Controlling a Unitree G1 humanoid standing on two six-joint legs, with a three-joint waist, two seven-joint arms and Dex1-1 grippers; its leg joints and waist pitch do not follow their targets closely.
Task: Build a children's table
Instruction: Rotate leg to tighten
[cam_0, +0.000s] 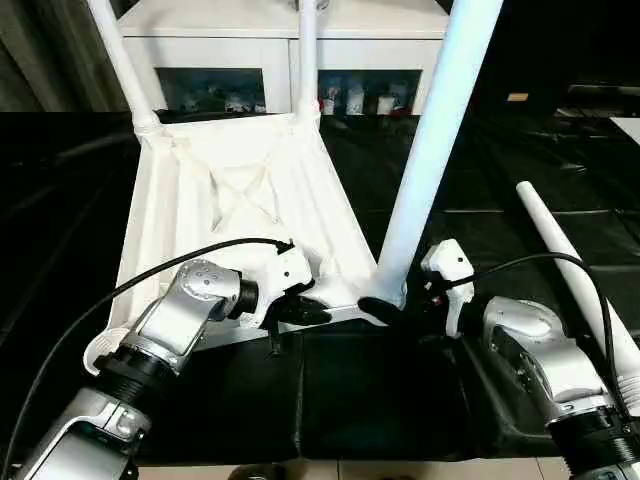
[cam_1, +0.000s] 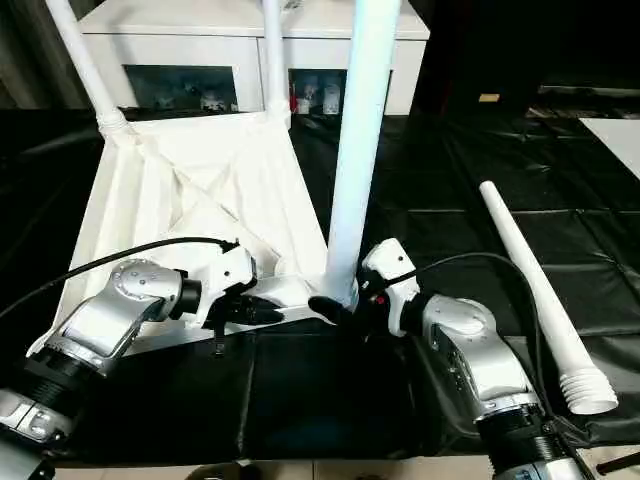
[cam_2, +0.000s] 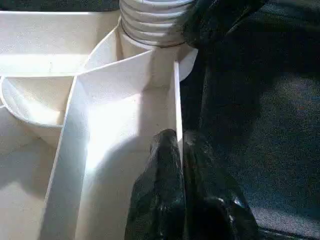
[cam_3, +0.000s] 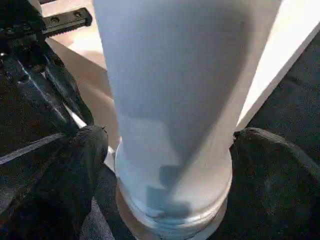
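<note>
While left claw (cam_0: 318, 312) pinches tabletop (cam_0: 230, 190) rim | right claw (cam_3: 165, 165) clasps upright leg (cam_0: 430, 150) | spare leg (cam_1: 530, 290) lies apart

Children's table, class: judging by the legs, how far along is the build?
Done: two far legs stand in the upturned top. In hand: the right gripper holds a third leg at the near socket while the left gripper pinches the top's rim. Left: the fourth leg, lying on the black table.

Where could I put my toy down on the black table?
Bare black cloth lies between the upright leg and the loose leg. The near corner is crowded: both pincers, left and right, work there.
</note>
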